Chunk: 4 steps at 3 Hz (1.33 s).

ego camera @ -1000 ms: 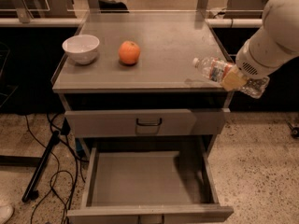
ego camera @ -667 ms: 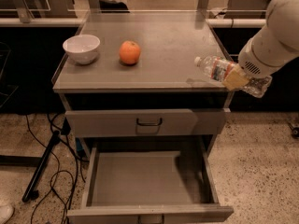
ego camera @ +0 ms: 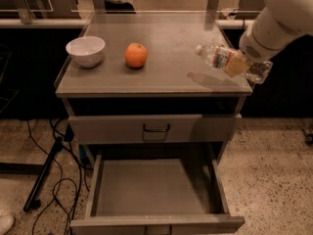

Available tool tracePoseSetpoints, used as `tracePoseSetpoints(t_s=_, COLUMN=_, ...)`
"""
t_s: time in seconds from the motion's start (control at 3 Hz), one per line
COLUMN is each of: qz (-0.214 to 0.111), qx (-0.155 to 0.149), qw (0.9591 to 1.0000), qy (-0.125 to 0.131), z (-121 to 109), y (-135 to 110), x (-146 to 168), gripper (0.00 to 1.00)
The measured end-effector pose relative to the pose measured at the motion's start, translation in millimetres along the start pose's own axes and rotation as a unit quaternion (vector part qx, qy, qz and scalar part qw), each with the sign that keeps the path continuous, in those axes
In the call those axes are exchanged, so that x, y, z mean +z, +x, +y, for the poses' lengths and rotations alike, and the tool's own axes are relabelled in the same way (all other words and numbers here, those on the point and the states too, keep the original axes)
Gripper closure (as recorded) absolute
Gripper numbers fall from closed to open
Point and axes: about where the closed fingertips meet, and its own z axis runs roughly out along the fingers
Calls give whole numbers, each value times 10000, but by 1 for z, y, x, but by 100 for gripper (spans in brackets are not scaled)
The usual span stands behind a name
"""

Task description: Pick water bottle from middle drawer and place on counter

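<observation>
My gripper [ego camera: 238,64] hangs over the right edge of the counter [ego camera: 166,43], shut on the water bottle [ego camera: 217,56]. The bottle is clear crinkly plastic with a white cap pointing left and a reddish label band. It lies almost level, a little above the counter top, and casts a shadow below it. The middle drawer [ego camera: 156,187] is pulled out at the bottom of the view, its flat grey floor bare.
A white bowl [ego camera: 85,51] and an orange [ego camera: 136,55] stand on the counter's left half. A closed drawer front with a dark handle [ego camera: 156,128] is above the open drawer. Cables and a dark stand leg [ego camera: 44,175] lie on the floor at left.
My gripper and the bottle have risen a little and shifted slightly inward over the counter's right edge. Nothing else has moved.
</observation>
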Motion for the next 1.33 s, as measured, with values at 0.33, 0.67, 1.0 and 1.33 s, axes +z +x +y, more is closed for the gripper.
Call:
tracePoseSetpoints(t_s=0.33, qz=-98, qx=-171, qw=9998, qy=-89, z=-11, y=-30, x=26, gripper=100)
tracePoseSetpoints(t_s=0.67, qz=-79, qx=-296, qw=9993, qy=-190, z=-8, y=-40, x=48, gripper=100)
tracePoseSetpoints(t_s=1.0, qz=19, qx=-518, qw=9975, qy=-482, z=8, y=-45, x=89, gripper=100)
tracePoseSetpoints(t_s=1.33, qz=66, qx=-683, qw=9958, qy=-612, z=16, y=-50, x=110, gripper=100)
